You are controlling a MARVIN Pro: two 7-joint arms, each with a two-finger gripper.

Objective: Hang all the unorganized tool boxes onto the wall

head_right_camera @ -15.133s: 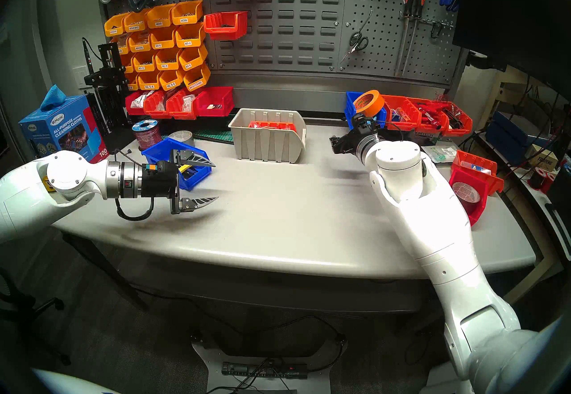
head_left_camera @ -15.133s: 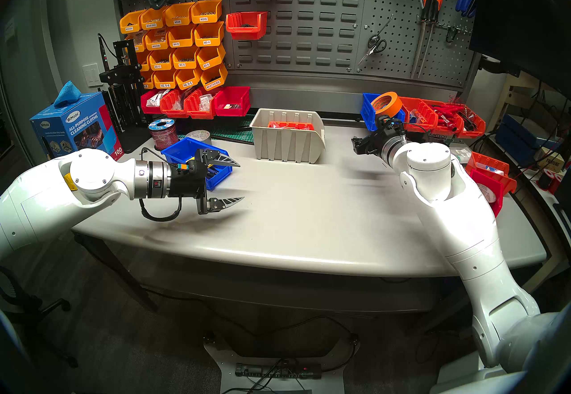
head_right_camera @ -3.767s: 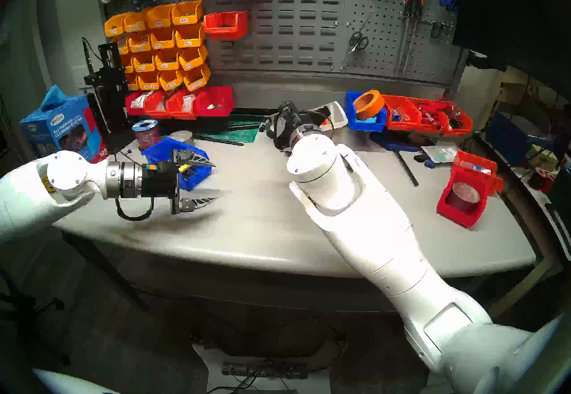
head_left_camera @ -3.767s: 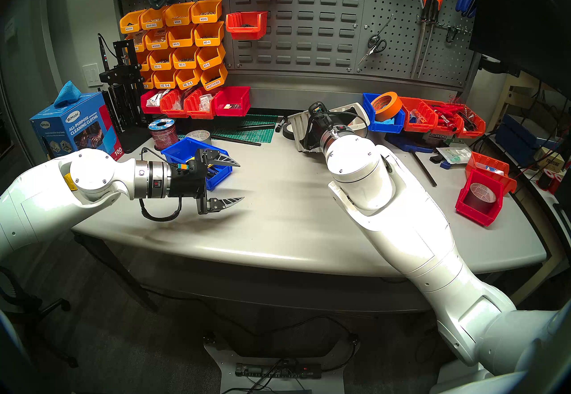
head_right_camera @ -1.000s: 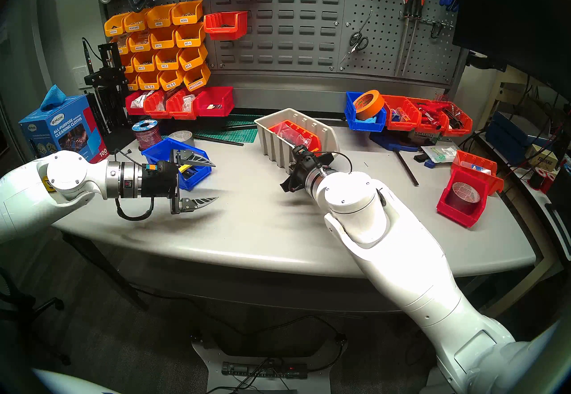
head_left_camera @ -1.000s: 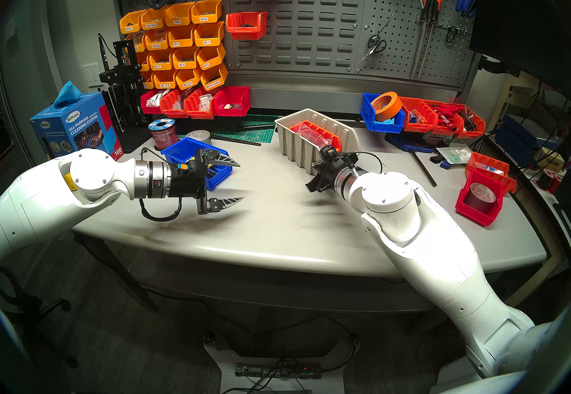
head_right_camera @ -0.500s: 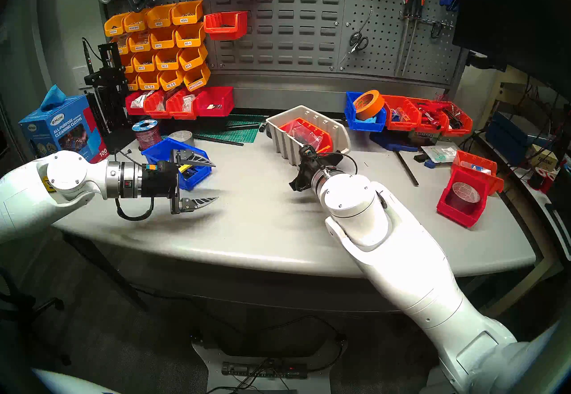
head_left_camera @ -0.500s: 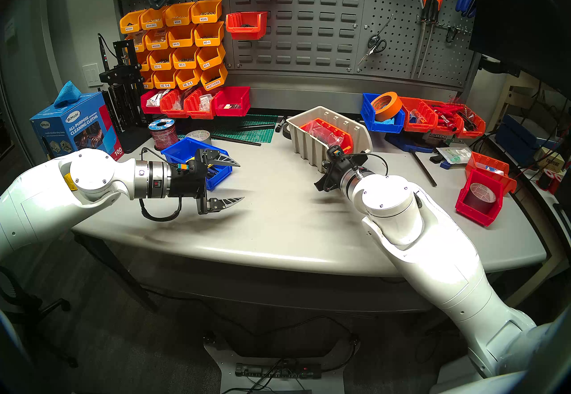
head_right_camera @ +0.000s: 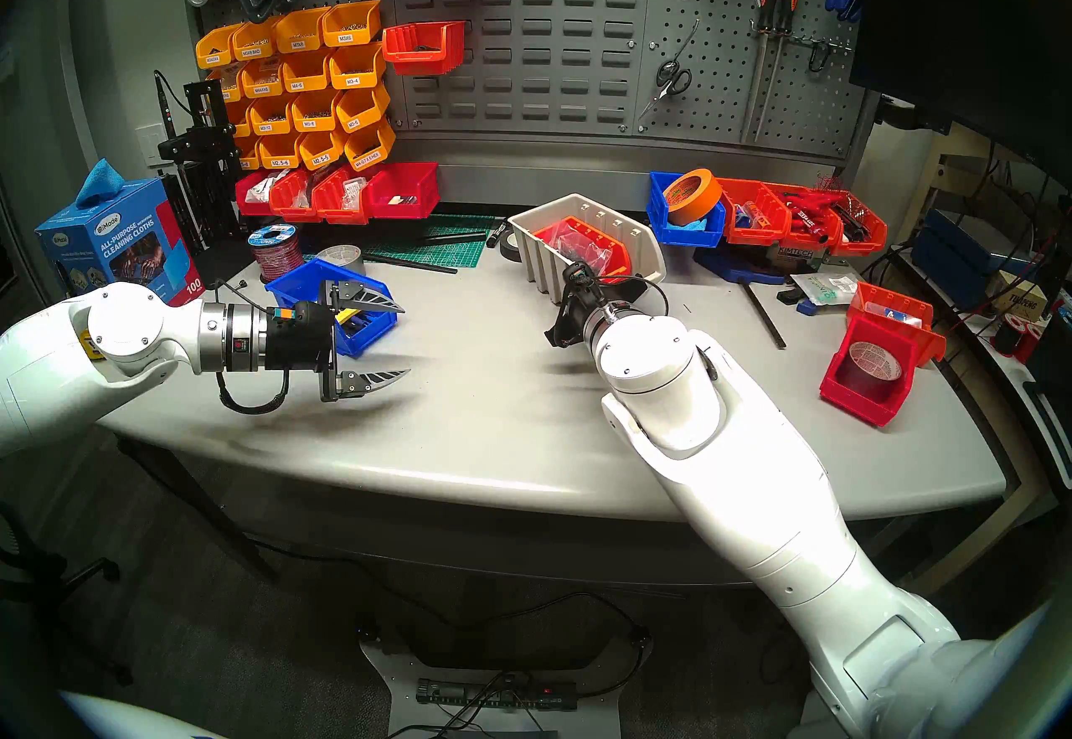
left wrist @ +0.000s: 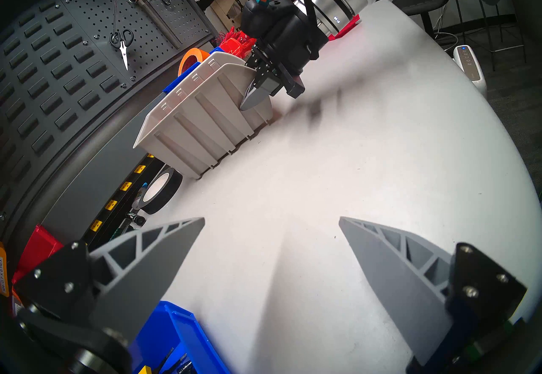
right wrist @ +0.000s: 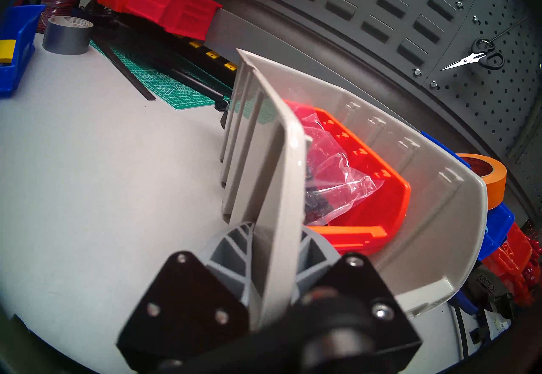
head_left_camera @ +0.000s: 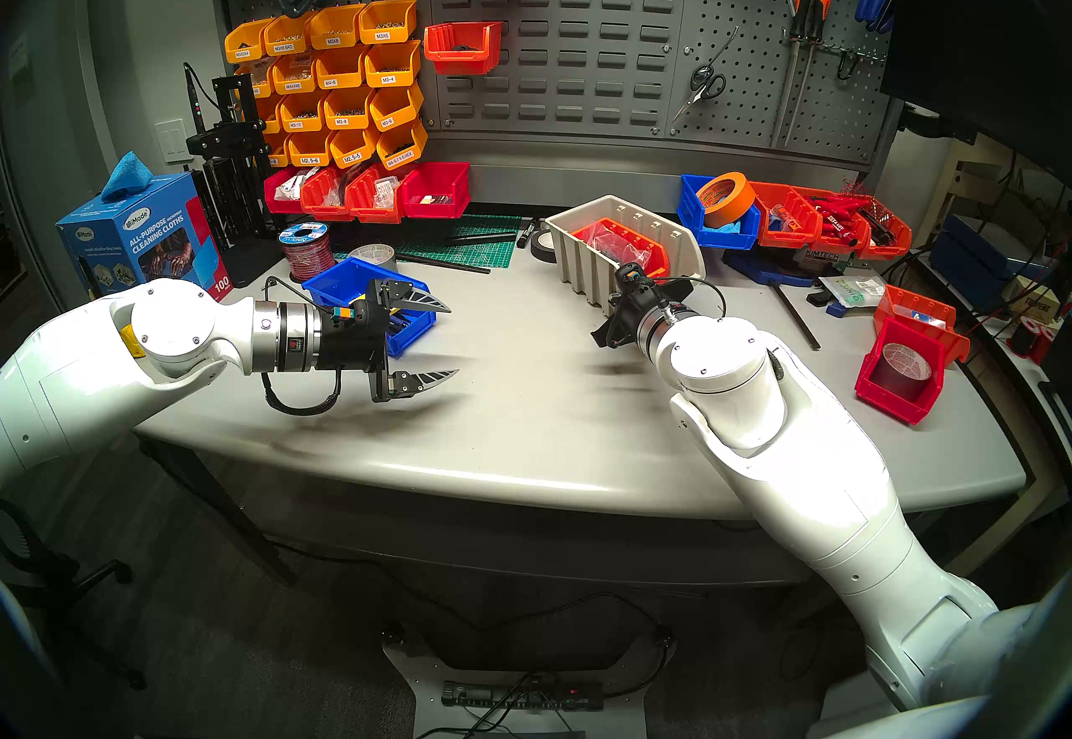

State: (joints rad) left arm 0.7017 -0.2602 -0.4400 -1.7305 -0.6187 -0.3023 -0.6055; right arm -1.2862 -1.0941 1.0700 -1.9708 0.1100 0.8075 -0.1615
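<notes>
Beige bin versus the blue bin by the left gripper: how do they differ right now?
The beige bin is larger and ribbed, the blue bin smaller. The right gripper is shut on the beige bin's side wall; the open left gripper holds nothing. The beige bin holds an orange bin, the blue one small tools. Neither hangs on the wall yet.

My view catches "iMade ALL-PURPOSE CLEANING CLOTHS" and "100" on the blue box [head_left_camera: 142, 239], "KIMTECH" on a carton [head_left_camera: 821, 255], and labels like "M3-8" and, I think, "M2.5-5" on the yellow bins [head_left_camera: 342, 82].
</notes>
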